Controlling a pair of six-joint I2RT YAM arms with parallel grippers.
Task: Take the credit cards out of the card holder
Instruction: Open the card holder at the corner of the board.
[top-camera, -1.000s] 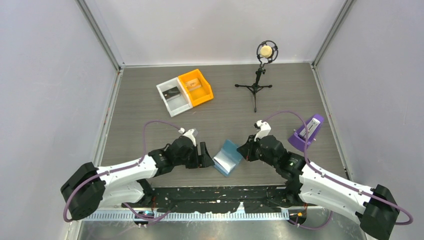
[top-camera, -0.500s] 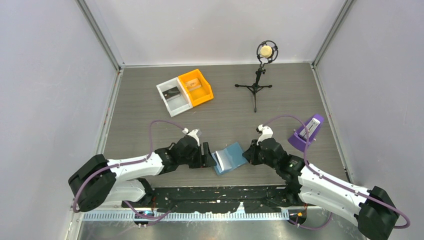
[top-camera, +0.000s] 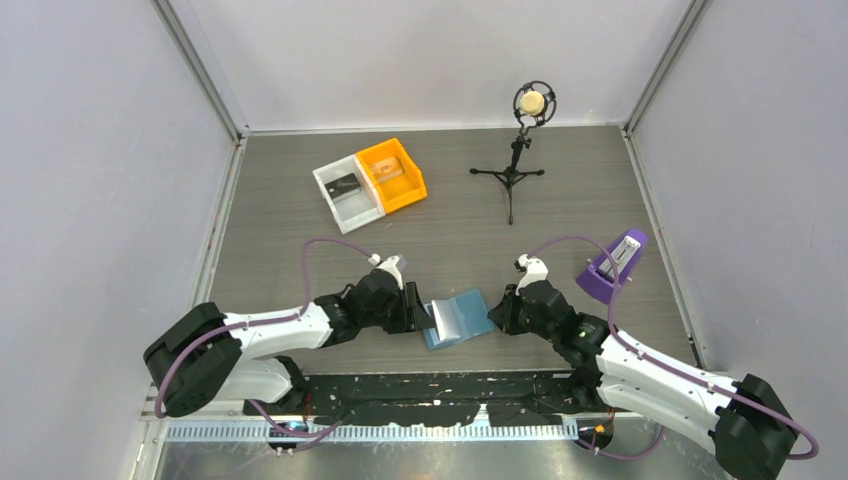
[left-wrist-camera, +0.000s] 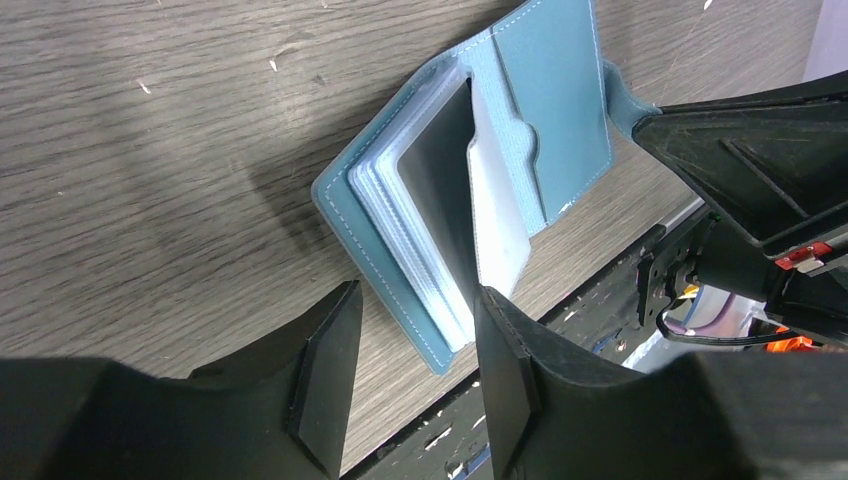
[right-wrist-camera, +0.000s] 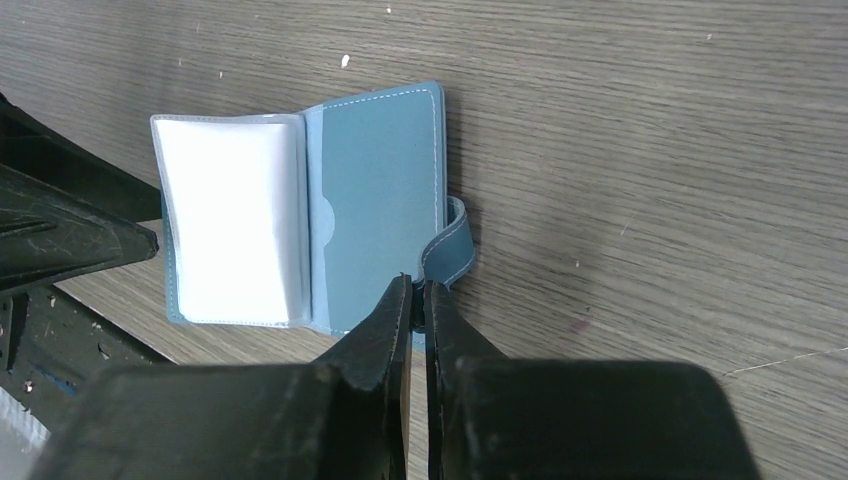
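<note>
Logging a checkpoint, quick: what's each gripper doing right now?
Left gripper: open, jaws either side of the card holder's clear sleeves.
Right gripper: shut on the card holder's edge.

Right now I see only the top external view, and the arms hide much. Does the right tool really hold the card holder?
Observer: Yes. The right wrist view shows the right tool closed on the card holder, pinching it at its strap.
Operator: Is the left tool gripping something?
Observer: No. In the left wrist view the left tool is open, its fingers on either side of the corner of the clear sleeves.
Operator: Do you see a card?
Observer: One raised sleeve is white on one face and dark on the other. Whether a card is inside, I cannot tell.
</note>
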